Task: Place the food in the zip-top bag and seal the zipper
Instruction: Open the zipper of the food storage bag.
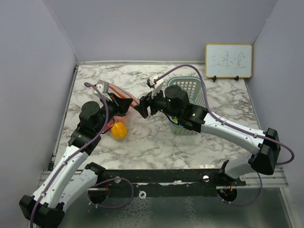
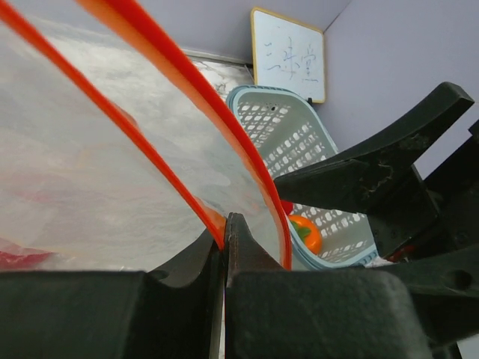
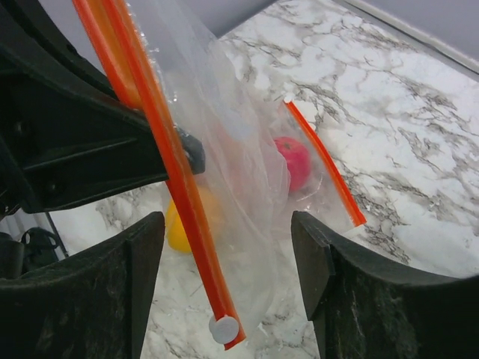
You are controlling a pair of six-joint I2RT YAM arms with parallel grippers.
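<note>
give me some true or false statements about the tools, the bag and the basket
1. The left tool is shut on the zipper. True.
2. The right tool is clamped shut. False: it stands open, with the zipper between its two sides.
3. The basket is empty. False: an orange food lies in it.
4. A yellow food sits outside the basket. True.

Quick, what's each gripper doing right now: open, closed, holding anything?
Left gripper: closed on the orange-red zipper strip of the clear plastic bag.
Right gripper: open, straddling that strip, holding nothing.
</note>
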